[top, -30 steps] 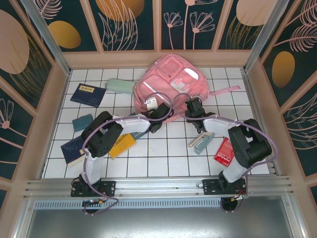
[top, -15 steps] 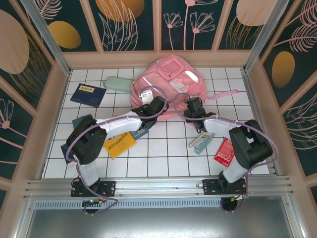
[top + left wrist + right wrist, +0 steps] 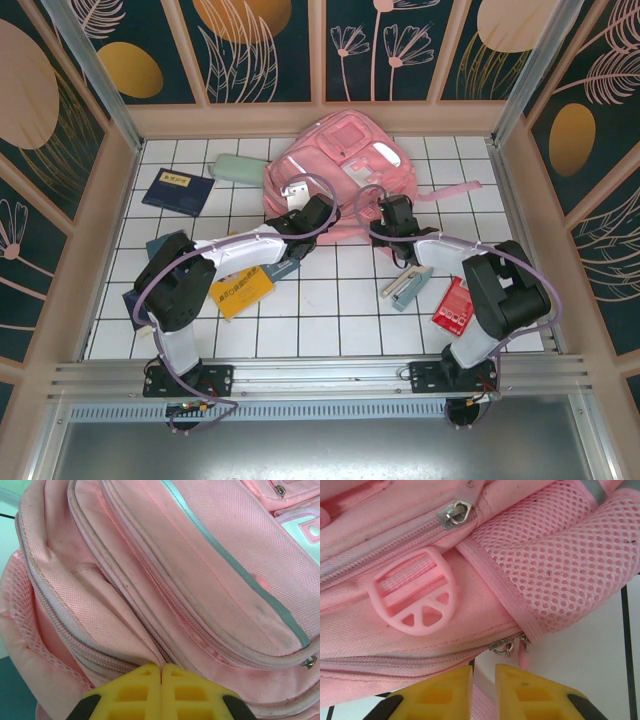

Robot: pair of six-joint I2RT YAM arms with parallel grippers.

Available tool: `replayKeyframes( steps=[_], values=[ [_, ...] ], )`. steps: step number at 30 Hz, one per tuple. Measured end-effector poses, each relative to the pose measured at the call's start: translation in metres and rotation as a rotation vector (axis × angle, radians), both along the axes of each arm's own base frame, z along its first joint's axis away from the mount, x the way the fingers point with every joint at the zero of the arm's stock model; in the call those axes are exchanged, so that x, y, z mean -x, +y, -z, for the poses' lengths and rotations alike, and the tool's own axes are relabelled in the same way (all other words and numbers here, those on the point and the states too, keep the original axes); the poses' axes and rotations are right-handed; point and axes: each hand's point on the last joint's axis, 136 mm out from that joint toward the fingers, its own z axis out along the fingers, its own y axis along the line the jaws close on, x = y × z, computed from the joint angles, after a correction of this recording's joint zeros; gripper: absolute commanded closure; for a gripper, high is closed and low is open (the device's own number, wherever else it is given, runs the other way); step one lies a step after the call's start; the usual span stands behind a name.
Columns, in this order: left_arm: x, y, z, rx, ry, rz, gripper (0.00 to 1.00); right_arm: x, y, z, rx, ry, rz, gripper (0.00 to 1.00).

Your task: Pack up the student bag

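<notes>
The student bag [image 3: 345,165], a big pink backpack, lies at the back middle of the tiled table. My left gripper [image 3: 322,207] is at its near left side. In the left wrist view its yellow fingers [image 3: 161,667] are shut, pinching a raised fold of pink fabric [image 3: 125,630] beside a zip. My right gripper [image 3: 392,205] is at the bag's near right edge. Its fingers [image 3: 483,669] stand almost together with a small open gap between them, just below two metal zip sliders [image 3: 507,645].
Around the bag lie a mint-green pencil case [image 3: 240,170], a dark blue book [image 3: 177,190], a yellow booklet [image 3: 240,293], a teal item [image 3: 165,245], a pale case [image 3: 407,287] and a red packet [image 3: 455,305]. Wooden walls [image 3: 110,220] enclose the table.
My left arm has moved up and slightly left at the bag's near left side, and the bag has shifted slightly left. My right gripper's fingers have drawn closer together at the bag's edge.
</notes>
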Motion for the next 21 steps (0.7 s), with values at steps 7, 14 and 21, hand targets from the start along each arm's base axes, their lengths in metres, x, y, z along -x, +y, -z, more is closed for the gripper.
replayKeyframes(
  steps=[7, 14, 21],
  values=[
    [0.001, 0.000, 0.001, -0.003, 0.005, 0.002, 1.00, 0.001, -0.002, 0.014, 0.003, 0.031, 0.023, 0.77],
    [0.001, 0.000, 0.001, -0.003, 0.006, 0.002, 1.00, -0.002, -0.007, 0.015, 0.007, 0.025, 0.062, 0.75],
    [0.001, 0.000, 0.001, -0.004, 0.007, 0.002, 1.00, -0.006, -0.010, 0.026, 0.025, 0.029, 0.081, 0.74]
  ],
)
